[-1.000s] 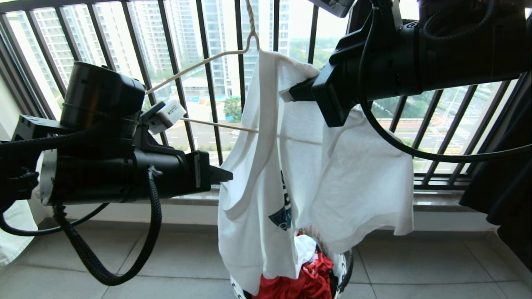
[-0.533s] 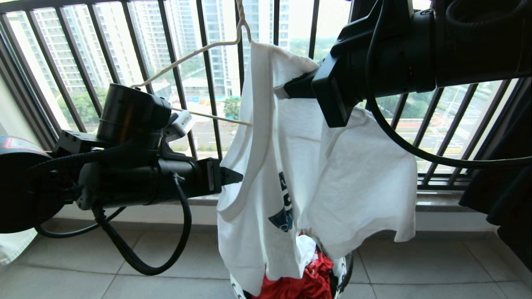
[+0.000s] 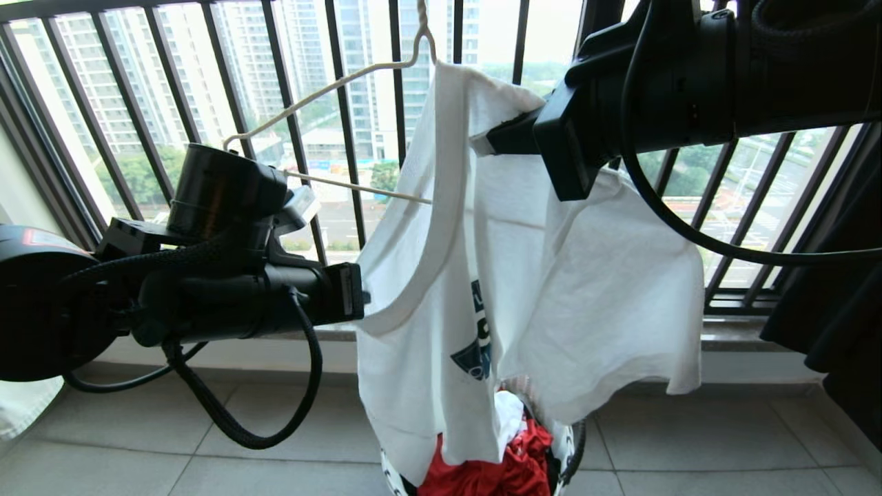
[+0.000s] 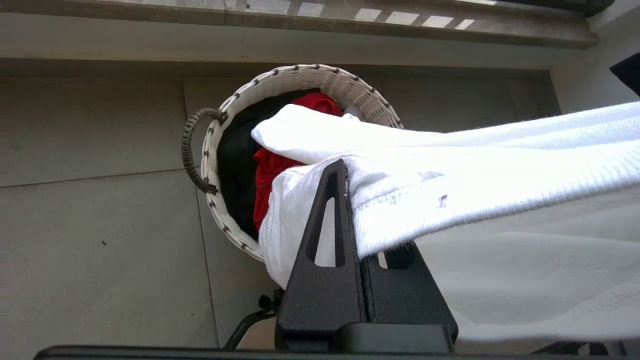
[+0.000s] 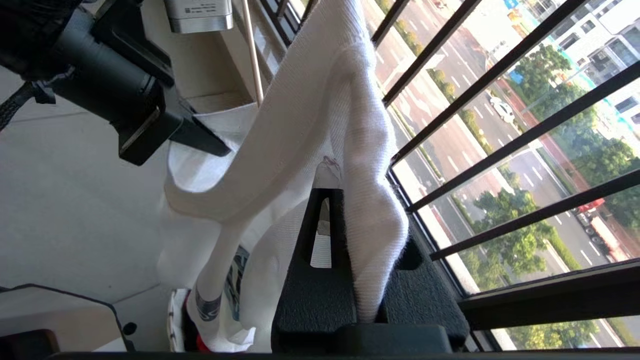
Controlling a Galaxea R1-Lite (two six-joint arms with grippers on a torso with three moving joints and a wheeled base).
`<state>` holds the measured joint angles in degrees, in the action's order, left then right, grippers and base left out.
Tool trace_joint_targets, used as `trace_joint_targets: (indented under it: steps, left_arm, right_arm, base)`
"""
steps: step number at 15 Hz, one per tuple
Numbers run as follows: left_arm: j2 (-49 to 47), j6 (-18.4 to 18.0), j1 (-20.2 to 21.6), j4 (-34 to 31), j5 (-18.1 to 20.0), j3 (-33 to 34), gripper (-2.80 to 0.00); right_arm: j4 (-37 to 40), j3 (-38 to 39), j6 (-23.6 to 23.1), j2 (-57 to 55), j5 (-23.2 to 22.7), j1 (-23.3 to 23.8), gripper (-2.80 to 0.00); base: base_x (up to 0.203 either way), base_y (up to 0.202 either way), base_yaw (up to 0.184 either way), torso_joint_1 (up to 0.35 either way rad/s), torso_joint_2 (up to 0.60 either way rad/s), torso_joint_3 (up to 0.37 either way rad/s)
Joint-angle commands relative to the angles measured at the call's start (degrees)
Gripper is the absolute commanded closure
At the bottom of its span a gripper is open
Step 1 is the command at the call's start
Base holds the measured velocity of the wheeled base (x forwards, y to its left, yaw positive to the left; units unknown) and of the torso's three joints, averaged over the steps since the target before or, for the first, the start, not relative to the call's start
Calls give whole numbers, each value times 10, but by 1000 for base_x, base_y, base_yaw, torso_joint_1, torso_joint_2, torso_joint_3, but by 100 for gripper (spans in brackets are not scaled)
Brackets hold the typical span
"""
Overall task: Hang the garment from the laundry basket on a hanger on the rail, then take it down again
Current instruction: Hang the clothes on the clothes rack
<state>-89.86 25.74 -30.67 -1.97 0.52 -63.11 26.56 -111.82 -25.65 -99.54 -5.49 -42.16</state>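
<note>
Two grippers grip the T-shirt (image 3: 510, 275) at once, and by my reading the job is barely half through its first part. Only one shoulder of the shirt sits on the hanger (image 3: 331, 89); the hanger's other arm, on the left-gripper side, is bare wire, with the lower wire running into the cloth. The hook rises out of the head view, so the rail is not seen and I cannot tell whether the hanger hangs on it. The right gripper (image 5: 345, 200), up beside the hanger's covered shoulder, is pressed together on a fold of shirt near the top. The left gripper (image 4: 350, 200), below the hanger's bare arm, pinches the hemmed edge of the shirt's opening. The shirt's lower end trails down to the basket (image 4: 300, 82), which stands on the floor straight below the hanger with red and black clothes inside. Left to do, as I judge it: draw that pinched edge over the bare arm so the shirt sits squarely, let go, then take it down again.
</note>
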Motion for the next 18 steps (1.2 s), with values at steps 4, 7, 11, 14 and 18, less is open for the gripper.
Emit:
trace_joint_targets:
  steps: [4, 7, 11, 14, 18]
  left_arm:
    - [1, -25, 48, -1, 3, -12, 0]
    - [-2, -37, 76, -1, 6, -13, 0]
    - [-19, -42, 102, 0, 7, -21, 0]
    - [-23, -42, 123, 0, 7, -32, 0]
    - [-26, -42, 133, 0, 7, -39, 0]
  right_arm:
    - [3, 22, -2, 20, -1, 22, 0]
    - [4, 41, -2, 39, -1, 24, 0]
    - [4, 51, -3, 62, -1, 24, 0]
    - [24, 61, -3, 76, 0, 24, 0]
    - [30, 78, -4, 99, -1, 24, 0]
  base:
    - [0, 0, 0, 0, 0, 0]
    - [0, 0, 0, 0, 0, 0]
    - [0, 0, 0, 0, 0, 0]
    - [0, 0, 0, 0, 0, 0]
    - [0, 0, 0, 0, 0, 0]
